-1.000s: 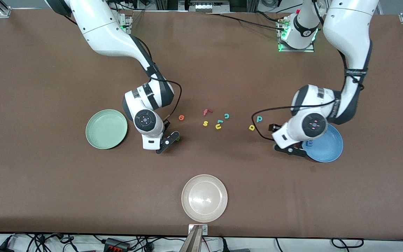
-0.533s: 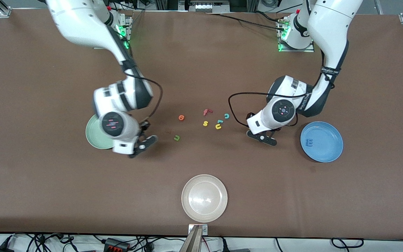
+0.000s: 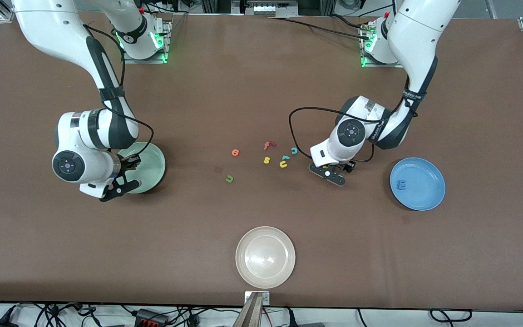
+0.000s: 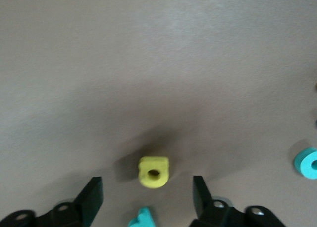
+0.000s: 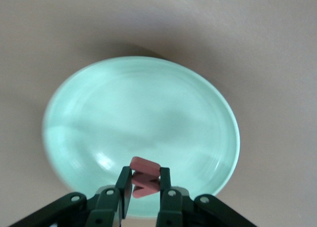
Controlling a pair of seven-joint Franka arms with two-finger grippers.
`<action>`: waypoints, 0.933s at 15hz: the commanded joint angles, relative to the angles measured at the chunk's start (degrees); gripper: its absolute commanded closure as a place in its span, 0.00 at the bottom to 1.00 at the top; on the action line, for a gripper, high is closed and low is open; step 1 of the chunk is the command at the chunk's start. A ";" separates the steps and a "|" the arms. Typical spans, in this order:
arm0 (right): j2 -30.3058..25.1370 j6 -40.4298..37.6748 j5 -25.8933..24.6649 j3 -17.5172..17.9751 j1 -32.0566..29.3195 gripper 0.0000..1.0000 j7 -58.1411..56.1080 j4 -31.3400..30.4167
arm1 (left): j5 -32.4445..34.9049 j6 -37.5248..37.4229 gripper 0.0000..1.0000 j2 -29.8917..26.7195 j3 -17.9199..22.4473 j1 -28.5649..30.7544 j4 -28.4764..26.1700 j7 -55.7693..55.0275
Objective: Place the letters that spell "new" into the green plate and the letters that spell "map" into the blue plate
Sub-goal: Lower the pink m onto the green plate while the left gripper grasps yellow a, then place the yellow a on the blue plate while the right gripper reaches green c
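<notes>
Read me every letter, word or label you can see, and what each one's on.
"m", blue, in the blue plate.
"w", pink, in the right hand over the green plate.
"a", yellow, on the table under the open left hand.
"e", orange, on table.
"n", green, on table.
"f", red, on table.
"s", yellow, on table.
"u", yellow, on table.
"c", teal, on table.
Arm markings: too small to read.

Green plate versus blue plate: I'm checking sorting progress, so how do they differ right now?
The green plate lies bare, while the blue plate holds a blue letter. The right gripper, shut on a pinkish-red letter, hangs over the green plate; no gripper is over the blue plate. Both are round and similar in size.
</notes>
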 commanded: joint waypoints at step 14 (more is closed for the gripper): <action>1.26 6.93 6.08 4.79 3.06 0.00 12.36 7.16 | 1.70 -9.47 0.87 -4.56 0.83 6.11 3.40 0.71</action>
